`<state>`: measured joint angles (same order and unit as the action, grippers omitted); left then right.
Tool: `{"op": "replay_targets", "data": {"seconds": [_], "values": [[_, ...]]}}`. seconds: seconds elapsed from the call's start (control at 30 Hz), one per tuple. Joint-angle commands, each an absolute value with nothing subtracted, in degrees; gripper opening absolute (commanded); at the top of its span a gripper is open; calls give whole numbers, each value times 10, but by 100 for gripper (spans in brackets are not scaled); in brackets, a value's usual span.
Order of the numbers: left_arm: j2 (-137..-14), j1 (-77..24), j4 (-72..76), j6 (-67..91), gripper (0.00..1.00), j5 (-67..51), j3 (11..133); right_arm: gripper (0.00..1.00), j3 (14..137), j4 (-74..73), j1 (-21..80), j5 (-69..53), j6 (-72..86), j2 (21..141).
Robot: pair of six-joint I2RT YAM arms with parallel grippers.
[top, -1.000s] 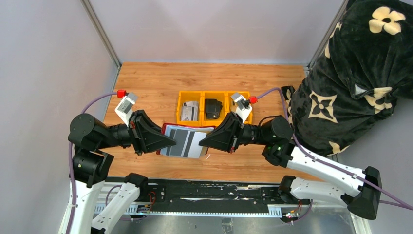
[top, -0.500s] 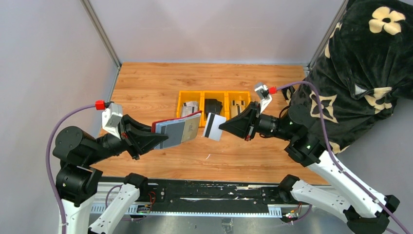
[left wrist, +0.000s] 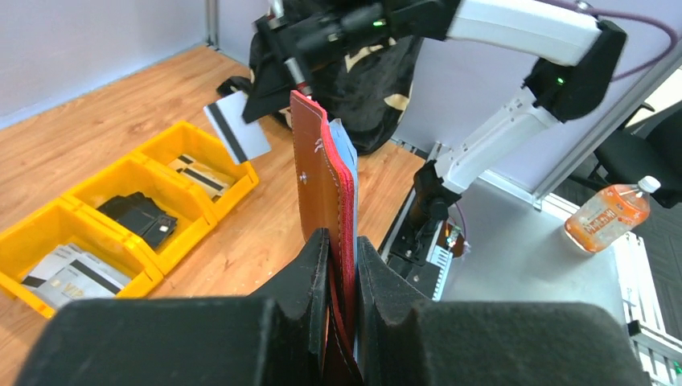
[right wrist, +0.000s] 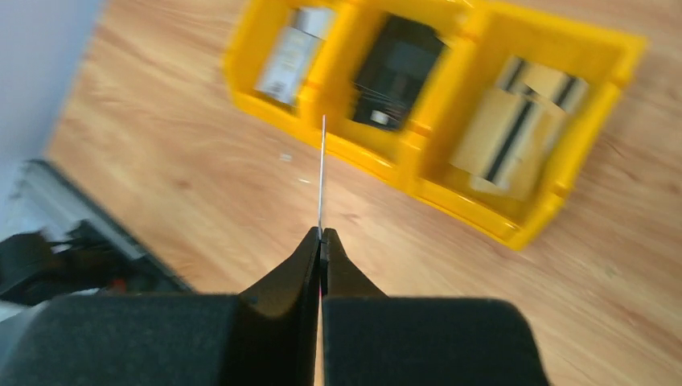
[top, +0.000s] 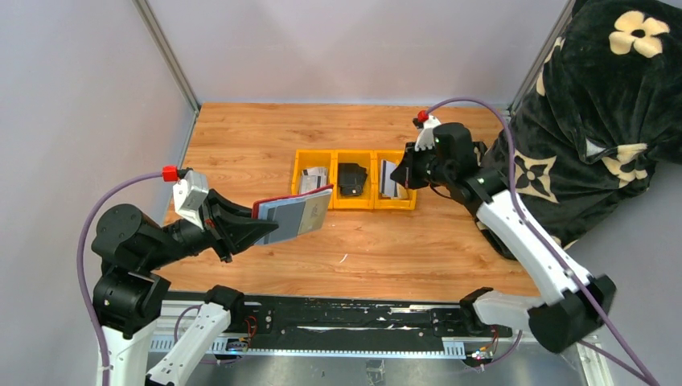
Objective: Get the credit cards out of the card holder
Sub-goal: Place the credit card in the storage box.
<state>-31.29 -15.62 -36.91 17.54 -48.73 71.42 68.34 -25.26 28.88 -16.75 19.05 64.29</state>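
Right hand [top: 404, 167], top view: closed on one credit card [top: 388, 178] and held above the yellow tray [top: 354, 204], over the end compartment nearest that hand. Left hand [top: 256, 231] is clamped on the card holder [top: 294, 212], which is held off the table [top: 241, 145] and tilted, its free end ahead of the fingertips and pointing toward the tray.

Left wrist view: jaws nearly closed on the holder's lower edge, and the holder stands upright between them. A pale blue-grey edge shows at its top. Whether that is lining or a card inside cannot be confirmed. The free card hangs well ahead of this hand.

Right wrist view, blurred: the card is seen edge-on, pinched only at its near edge. The tray lies ahead and below, with the striped cards [right wrist: 515, 133] off to the right of the card's line.

Risks:
- The shallow pinch may let the thin card swivel or slip.
- Released at this offset, the card could strike a divider or land on the table.
- The holder, gripped at one edge only, may sag or spill any contents.
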Motion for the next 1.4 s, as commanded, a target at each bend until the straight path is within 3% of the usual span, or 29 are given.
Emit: {"op": "replay_targets", "data": {"seconds": [0.0,0.3,0.63,1.03,1.2,1.37], "values": [[-325,-158,-372,177,0,-513,722,0,711,-318,241,-94,141,724],[-328,-158,-370,187,0,-535,718,0,792,-169,262,-300,240,888],[-335,-158,-362,199,0,-547,718,0,995,-180,340,-327,275,1153],[-338,-158,-359,193,0,-548,727,0,1110,-170,374,-283,307,1295],[-339,-158,-359,195,0,-551,738,19,1104,-158,393,-236,298,1295],[-337,-158,-357,204,0,-553,751,32,1100,-147,409,-199,284,1272]]}}
